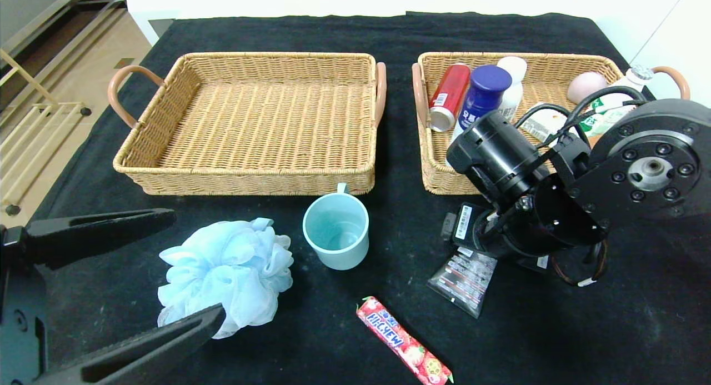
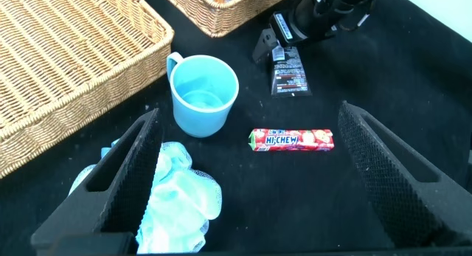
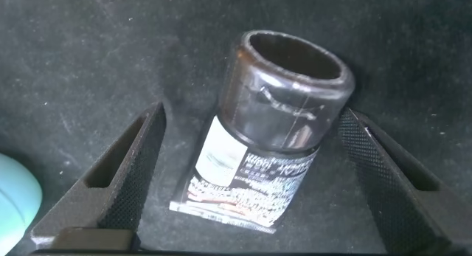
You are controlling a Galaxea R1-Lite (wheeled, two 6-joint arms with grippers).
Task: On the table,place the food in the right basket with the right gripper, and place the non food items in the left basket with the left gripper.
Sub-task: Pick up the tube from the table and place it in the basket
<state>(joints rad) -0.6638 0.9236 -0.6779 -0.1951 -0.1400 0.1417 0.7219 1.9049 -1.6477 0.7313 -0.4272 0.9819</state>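
My right gripper [image 3: 252,112] is down on the table [image 1: 611,329] in front of the right basket [image 1: 439,179]. It is open, one finger on each side of the capped end of the dark see-through tube [image 3: 273,130], which lies flat [image 1: 465,279]. In the head view the right arm [image 1: 555,207] hides those fingers. My left gripper [image 1: 197,264] hangs open at the near left, its fingers spread around the pale-blue pouf [image 1: 225,274]. The teal mug [image 1: 336,232] stands upright before the empty left basket [image 1: 250,179]. The red Hi-Chew stick [image 1: 402,340] lies near the front edge.
The right basket holds a blue-capped white bottle [image 1: 483,96], a red can [image 1: 449,96], a white bottle with green print [image 1: 611,110] and a pink round thing [image 1: 586,85]. A white counter runs behind the table.
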